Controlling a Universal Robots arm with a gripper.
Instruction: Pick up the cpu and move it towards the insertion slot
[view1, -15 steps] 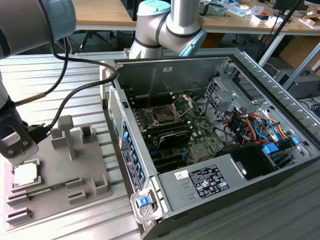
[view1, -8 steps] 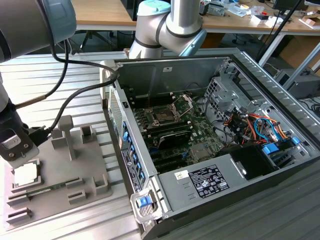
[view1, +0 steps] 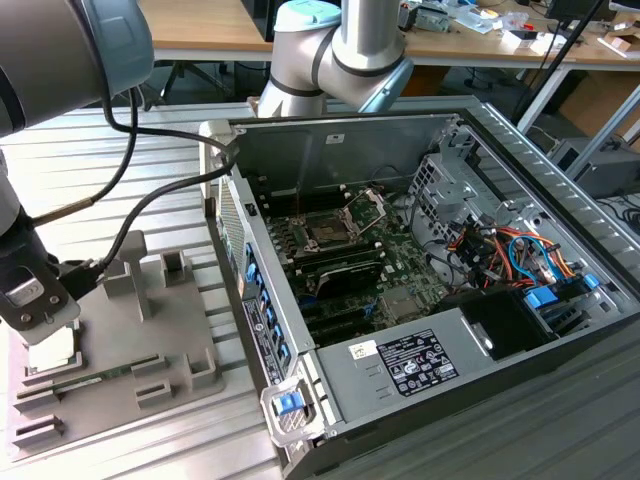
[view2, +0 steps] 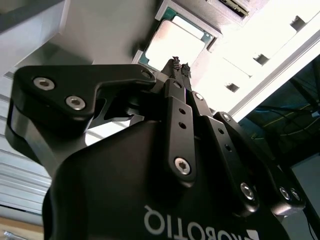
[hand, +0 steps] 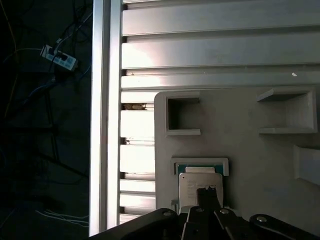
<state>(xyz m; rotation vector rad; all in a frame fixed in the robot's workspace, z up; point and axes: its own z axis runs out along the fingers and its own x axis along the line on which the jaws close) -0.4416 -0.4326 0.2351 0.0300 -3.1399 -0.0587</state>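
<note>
Grey computer case (view1: 300, 140) holds the insertion slot (view1: 328, 233), well apart from the plastic holder (view1: 150, 330). There the end effector (view2: 180, 64), fingers (view2: 174, 64) nearly together, hangs over the seated cpu (view2: 175, 42). So narrow, it could press or tilt the cpu instead of gripping it.

Black gripper (view2: 180, 64) large in the foreground, fingers (view2: 175, 67) pressed together at their ridged tips. Poised just at the edge of the cpu (view2: 175, 42); contact hard to tell. Silvery top, green rim, seated flat in a grey holder (view2: 100, 30). Beside it, pale slotted tabletop (view2: 280, 45); beyond its edge, dark floor with cables (view2: 285, 120).
</note>
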